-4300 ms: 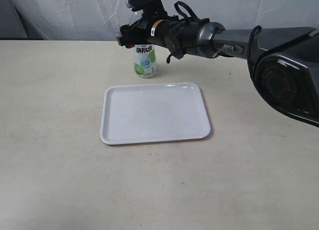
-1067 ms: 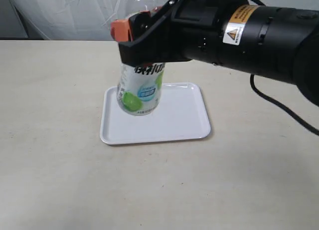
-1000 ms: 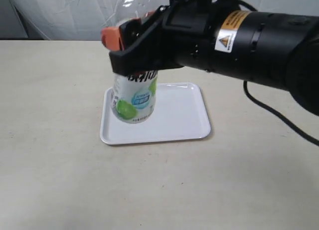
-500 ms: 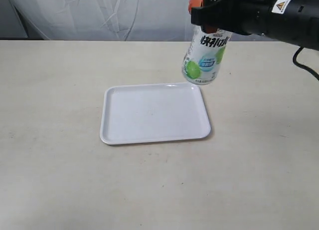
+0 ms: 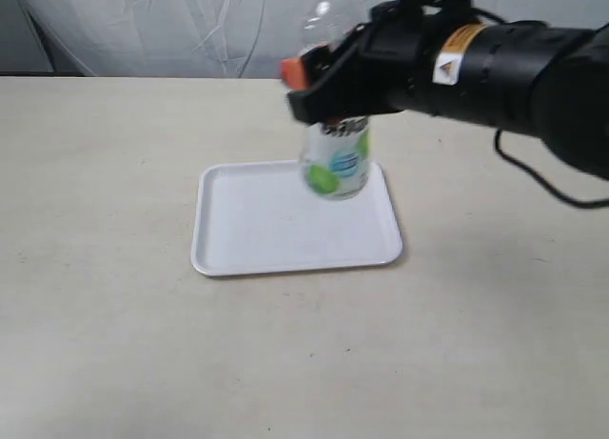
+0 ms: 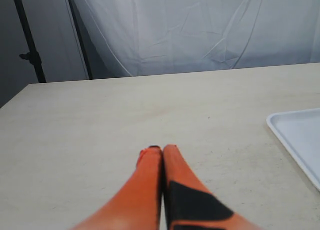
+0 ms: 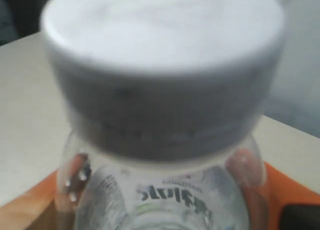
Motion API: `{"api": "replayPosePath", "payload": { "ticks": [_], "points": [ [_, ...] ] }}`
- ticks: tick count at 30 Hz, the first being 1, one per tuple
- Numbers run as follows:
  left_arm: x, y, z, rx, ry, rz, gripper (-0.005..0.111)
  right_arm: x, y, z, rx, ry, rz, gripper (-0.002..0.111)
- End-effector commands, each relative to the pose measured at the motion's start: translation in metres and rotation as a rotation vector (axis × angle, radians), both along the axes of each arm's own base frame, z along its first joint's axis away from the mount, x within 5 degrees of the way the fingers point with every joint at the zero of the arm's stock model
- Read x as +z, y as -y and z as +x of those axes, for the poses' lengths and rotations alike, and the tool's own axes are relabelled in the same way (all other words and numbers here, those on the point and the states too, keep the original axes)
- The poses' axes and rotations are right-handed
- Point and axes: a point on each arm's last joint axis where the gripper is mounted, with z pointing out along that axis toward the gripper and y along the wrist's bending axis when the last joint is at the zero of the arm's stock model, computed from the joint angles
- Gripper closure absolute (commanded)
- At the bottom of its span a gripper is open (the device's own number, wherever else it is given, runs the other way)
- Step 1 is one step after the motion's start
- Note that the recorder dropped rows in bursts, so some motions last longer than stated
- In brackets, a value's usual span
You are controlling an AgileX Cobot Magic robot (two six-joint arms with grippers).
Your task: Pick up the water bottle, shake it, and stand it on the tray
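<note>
The right pincer (image 5: 322,85) pinches the water bottle (image 5: 335,163) at its shoulder; the blurred, labelled body hangs just beneath the pincer.

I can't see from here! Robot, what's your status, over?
Right gripper shut on water bottle, upright, blurred. Bottle over tray, not released. Left gripper shut, well above table. Tray bare, nothing in the way.

A beige table (image 5: 114,344) is backed by a creased white sheet (image 5: 143,29), a dark pole (image 6: 33,56) beside it.
</note>
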Motion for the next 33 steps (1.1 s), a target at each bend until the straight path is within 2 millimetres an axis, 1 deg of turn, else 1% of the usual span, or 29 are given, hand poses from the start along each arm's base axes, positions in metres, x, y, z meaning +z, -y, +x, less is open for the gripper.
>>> {"api": "replayPosePath", "payload": {
  "ticks": [1,3,6,8,10,11,13,14,16,19,21,23,24,27,30,33],
  "points": [
    [0.0,0.0,0.0,0.001,0.006,0.003,0.107,0.012,0.037,0.027,-0.168,0.009,0.076,0.109],
    [0.0,0.0,0.0,0.001,0.006,0.003,0.107,0.013,0.027,0.02,-0.142,-0.011,0.106,0.109],
    [0.0,0.0,0.0,0.001,0.006,0.003,0.107,0.013,-0.008,-0.007,-0.004,-0.001,0.141,0.109],
    [0.0,0.0,0.0,0.001,0.006,0.003,0.107,0.01,-0.037,-0.03,0.117,0.023,0.164,0.109],
    [0.0,0.0,0.0,0.001,0.006,0.003,0.107,0.006,-0.058,-0.047,0.209,0.062,0.17,0.109],
    [0.0,0.0,0.0,0.001,0.006,0.003,0.107,0.002,-0.065,-0.053,0.248,0.084,0.156,0.109],
    [0.0,0.0,0.0,0.001,0.006,0.003,0.107,-0.005,-0.072,-0.056,0.272,0.106,0.118,0.109],
    [0.0,0.0,0.0,0.001,0.006,0.003,0.107,-0.007,-0.07,-0.052,0.259,0.111,0.103,0.109],
    [0.0,0.0,0.0,0.001,0.006,0.003,0.107,-0.01,-0.059,-0.036,0.181,0.102,0.067,0.109],
    [0.0,0.0,0.0,0.001,0.006,0.005,0.107,-0.007,-0.028,-0.002,0.011,0.111,0.038,0.109],
    [0.0,0.0,0.0,0.001,0.006,0.005,0.107,-0.002,-0.002,0.019,-0.126,0.1,0.067,0.109],
    [0.0,0.0,0.0,0.001,0.006,0.005,0.107,0.004,0.016,0.03,-0.206,0.092,0.1,0.109],
    [0.0,0.0,0.0,0.001,0.006,0.005,0.107,0.006,0.02,0.03,-0.213,0.094,0.101,0.109],
    [0.0,0.0,0.0,0.001,0.006,0.009,0.107,0.01,0.016,0.023,-0.182,0.088,0.105,0.109],
    [0.0,0.0,0.0,0.001,0.006,0.009,0.107,0.01,0.003,0.012,-0.127,0.085,0.104,0.109],
    [0.0,0.0,0.0,0.001,0.006,0.009,0.107,0.012,-0.009,0.003,-0.086,0.121,0.116,0.109]
  ]
}}
